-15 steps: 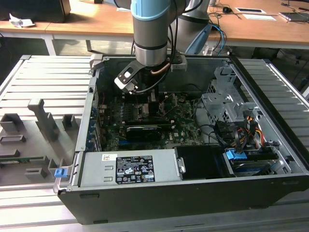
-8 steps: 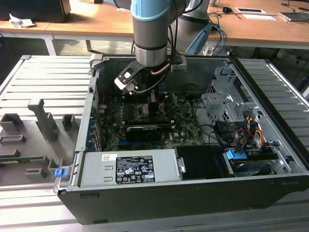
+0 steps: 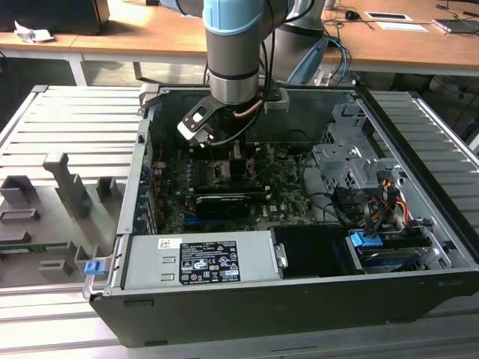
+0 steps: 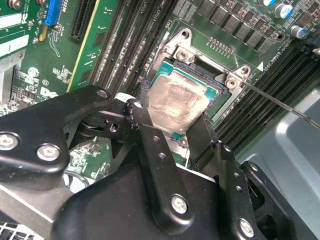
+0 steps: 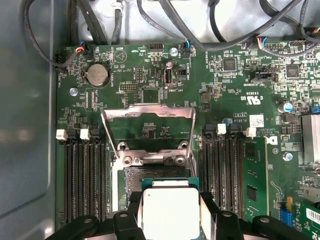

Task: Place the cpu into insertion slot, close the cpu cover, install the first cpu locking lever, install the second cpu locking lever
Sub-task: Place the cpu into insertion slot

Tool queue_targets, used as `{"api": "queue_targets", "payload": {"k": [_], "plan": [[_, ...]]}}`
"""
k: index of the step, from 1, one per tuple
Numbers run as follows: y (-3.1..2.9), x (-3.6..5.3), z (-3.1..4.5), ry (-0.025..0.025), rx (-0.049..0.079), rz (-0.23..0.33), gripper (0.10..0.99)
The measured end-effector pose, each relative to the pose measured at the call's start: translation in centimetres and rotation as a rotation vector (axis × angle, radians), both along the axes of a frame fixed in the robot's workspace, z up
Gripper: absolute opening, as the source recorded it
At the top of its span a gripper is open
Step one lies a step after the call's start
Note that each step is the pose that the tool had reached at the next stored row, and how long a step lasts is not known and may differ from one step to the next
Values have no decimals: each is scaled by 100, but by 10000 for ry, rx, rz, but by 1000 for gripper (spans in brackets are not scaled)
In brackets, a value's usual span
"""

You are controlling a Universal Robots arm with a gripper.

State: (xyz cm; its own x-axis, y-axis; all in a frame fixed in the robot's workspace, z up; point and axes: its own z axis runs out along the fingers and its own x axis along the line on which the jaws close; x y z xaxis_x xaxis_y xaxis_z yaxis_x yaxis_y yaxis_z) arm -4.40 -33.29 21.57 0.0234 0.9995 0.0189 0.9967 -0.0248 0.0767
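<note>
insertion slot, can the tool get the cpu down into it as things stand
Probably yes: the cpu cover is swung back, leaving the insertion slot open, and the tool holds the cpu right over it.

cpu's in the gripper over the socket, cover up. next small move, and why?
Likely a short straight descent, chip kept level. The gripper holds the cpu by two opposite edges, silvery face up, over the insertion slot, whose dark contact field shows past the chip's edge. The cpu cover stands swung open, clear of the path. Whether the chip already touches the slot, I cannot tell.
</note>
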Motion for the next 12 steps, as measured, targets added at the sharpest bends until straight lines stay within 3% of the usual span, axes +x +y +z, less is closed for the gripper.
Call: {"api": "queue_targets", "payload": {"k": [12], "plan": [[132,12,-109,1,2,-32,541]]}}
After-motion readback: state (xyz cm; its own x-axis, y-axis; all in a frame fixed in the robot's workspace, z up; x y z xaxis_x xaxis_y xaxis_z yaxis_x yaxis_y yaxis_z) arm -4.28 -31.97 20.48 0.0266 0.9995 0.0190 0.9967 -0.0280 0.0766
